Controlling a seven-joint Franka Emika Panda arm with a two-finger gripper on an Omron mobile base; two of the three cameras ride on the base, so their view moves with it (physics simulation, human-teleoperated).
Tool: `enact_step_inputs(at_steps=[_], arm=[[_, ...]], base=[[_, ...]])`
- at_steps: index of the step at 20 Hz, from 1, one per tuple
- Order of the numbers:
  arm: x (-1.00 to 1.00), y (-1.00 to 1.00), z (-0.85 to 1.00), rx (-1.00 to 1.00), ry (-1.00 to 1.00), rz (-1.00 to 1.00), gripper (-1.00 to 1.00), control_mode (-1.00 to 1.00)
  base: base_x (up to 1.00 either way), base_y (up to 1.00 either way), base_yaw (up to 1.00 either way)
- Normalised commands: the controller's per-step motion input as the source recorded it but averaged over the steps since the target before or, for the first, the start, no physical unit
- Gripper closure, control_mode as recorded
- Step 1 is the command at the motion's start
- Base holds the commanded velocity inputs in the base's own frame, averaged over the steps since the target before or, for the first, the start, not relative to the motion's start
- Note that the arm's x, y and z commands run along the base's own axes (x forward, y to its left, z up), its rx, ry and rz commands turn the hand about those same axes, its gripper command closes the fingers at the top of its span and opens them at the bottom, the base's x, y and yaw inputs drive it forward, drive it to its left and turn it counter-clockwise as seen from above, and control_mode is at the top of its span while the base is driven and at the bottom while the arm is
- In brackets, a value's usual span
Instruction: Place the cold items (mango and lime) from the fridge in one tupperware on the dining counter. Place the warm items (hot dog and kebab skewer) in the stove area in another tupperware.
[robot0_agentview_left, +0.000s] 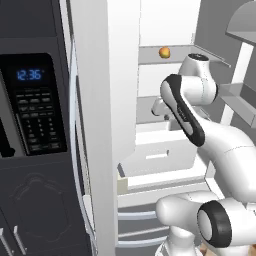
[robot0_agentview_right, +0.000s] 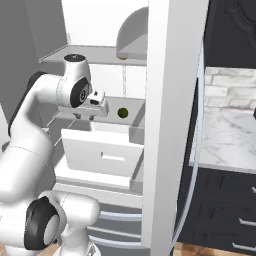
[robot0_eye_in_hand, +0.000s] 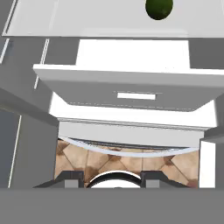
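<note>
A small orange mango (robot0_agentview_left: 164, 52) lies on an upper fridge shelf, above my arm. The dark green lime (robot0_agentview_right: 122, 113) rests on the middle shelf, also at the top edge of the hand view (robot0_eye_in_hand: 159, 8). My gripper (robot0_agentview_right: 85, 116) hangs just left of the lime at shelf height, pointing down over the drawer. In the hand view the gripper (robot0_eye_in_hand: 113, 181) stands open, its fingertips (robot0_eye_in_hand: 74, 179) apart with nothing between them. The tupperware, hot dog and kebab skewer are out of view.
A white fridge drawer (robot0_eye_in_hand: 127, 89) juts out below the hand. The open fridge door (robot0_agentview_left: 95, 125) stands edge-on between the fridge and a dark oven panel with a clock (robot0_agentview_left: 32, 105). A marble counter (robot0_agentview_right: 225, 135) over dark drawers lies to the right.
</note>
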Motion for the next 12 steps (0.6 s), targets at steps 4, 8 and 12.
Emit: enact_step_inputs(at_steps=[4,8,12], arm=[[0.28,0.00,-0.19,-0.15,0.01,-0.17,-1.00,-1.00],[0.26,0.00,-0.30,-0.09,-0.26,-0.50,-1.00,-1.00],[0.40,-0.04,-0.09,0.00,-0.01,-0.35,-1.00,-1.00]], base=[[0.00,0.00,0.00],[0.00,0.00,0.00],[0.00,0.00,0.00]])
